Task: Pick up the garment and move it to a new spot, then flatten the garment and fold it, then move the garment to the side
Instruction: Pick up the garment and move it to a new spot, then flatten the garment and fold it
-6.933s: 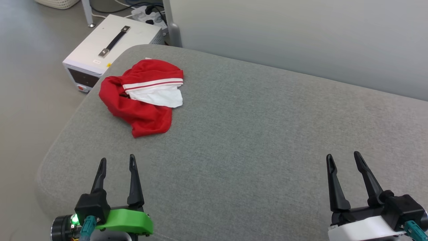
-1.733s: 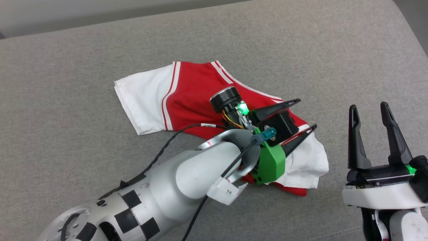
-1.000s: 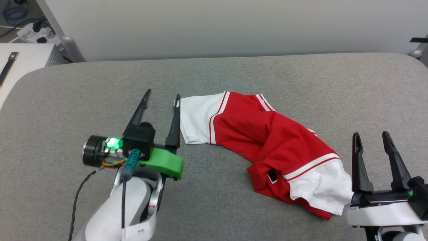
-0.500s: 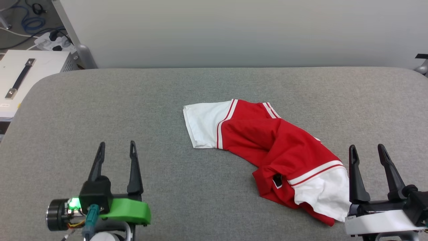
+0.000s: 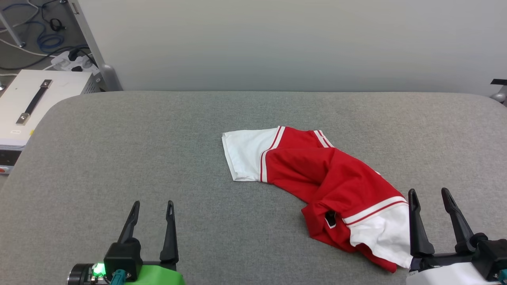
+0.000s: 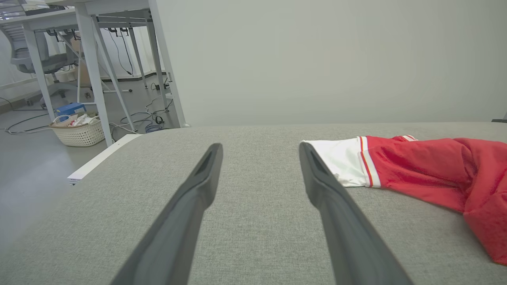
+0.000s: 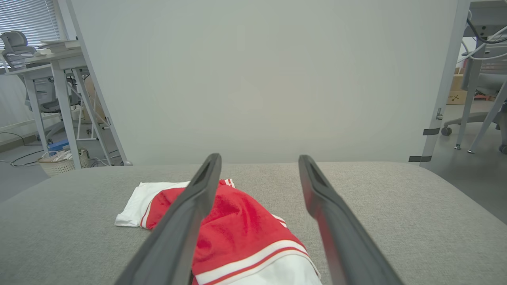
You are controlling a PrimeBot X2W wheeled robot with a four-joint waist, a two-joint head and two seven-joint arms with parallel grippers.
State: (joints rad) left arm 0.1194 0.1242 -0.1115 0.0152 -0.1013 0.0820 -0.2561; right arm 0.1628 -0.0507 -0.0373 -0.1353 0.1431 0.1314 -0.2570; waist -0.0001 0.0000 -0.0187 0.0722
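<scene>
The garment (image 5: 317,174) lies crumpled right of centre on the grey surface (image 5: 138,150). One white sleeve is at mid-frame, the other at lower right just beside the right gripper (image 5: 428,190), whose fingers stand wide and empty. The left gripper (image 5: 153,204), lower left, is also spread wide, with bare surface around it. The surface's rounded corner curves at upper left beside a white box (image 5: 35,99). A pale panel (image 5: 277,39) backs the far edge.

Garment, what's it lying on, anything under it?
The garment lies bunched on the grey cushion. Anything beneath is covered by fabric; its folds hide its front, except a black scrap of print.
</scene>
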